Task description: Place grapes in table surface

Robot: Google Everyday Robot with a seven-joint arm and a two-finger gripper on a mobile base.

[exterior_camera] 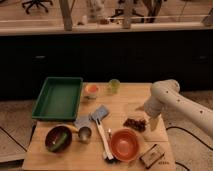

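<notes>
A dark bunch of grapes [134,123] lies on the wooden table [130,100], right of centre, just above the orange bowl [124,144]. My gripper [152,123] hangs from the white arm [172,100] at the table's right side, right next to the grapes and just to their right. I cannot tell whether it touches them.
A green tray [58,97] sits at the back left. A dark bowl with a green item [58,138], a metal cup [84,133], a blue sponge [99,113], a white brush [103,140], an orange cup [91,90], a green cup [114,86] and a small box [153,156] are spread around.
</notes>
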